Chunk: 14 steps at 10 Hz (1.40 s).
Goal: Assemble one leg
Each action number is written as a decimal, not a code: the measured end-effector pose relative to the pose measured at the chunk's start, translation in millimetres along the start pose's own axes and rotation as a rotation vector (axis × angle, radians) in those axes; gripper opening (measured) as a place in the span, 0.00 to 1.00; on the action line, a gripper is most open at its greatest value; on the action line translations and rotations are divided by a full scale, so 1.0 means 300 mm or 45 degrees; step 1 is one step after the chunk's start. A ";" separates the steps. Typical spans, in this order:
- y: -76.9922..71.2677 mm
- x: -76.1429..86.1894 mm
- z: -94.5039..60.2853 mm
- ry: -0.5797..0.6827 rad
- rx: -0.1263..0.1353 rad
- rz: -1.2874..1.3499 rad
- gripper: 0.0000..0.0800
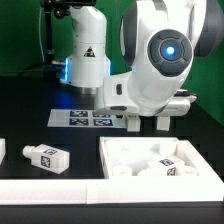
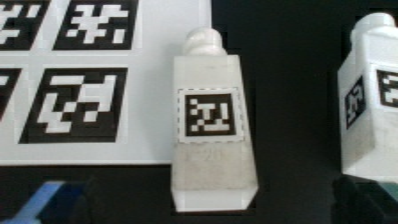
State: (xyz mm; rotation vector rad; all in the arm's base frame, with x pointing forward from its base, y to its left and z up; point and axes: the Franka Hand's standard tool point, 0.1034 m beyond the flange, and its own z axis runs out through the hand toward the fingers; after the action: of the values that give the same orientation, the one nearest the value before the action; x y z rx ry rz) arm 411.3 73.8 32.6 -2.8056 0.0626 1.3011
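The tool (image 2: 210, 210) hangs low over the surface (image 1: 30, 125). What I take for its fingers (image 2: 50, 200), two dim blurs at the corners of the wrist view, stand wide apart with nothing gripped between them. In the exterior view they show as white blocks just below the arm's bulk. Directly under the tool lies the leg (image 2: 210, 110), flat on its side with its tag facing up, hard by the edge of the marker board (image 2: 71, 90); whether it touches or lies just beside, I can't say. Its long axis runs along that edge, with the narrow tip pointing away from the fingers and the broad end sitting between them. So the leg lies straight below, and the fingers seem to straddle it across its width, which to my eye is what a plain drop and close would need. A second leg (image 2: 365, 100) lies parallel on the side away from the board, near enough that a finger might crowd it. A third leg (image 1: 45, 157) lies well apart toward the exterior view's left, and the panel (image 1: 112, 150) sits nearer the camera, toward the right.
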 end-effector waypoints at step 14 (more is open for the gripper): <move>0.003 -0.014 0.090 -0.053 -0.018 0.015 0.34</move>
State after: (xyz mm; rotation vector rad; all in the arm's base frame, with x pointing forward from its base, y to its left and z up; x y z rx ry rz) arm 388.0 74.5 18.3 -2.7924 0.0685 1.3673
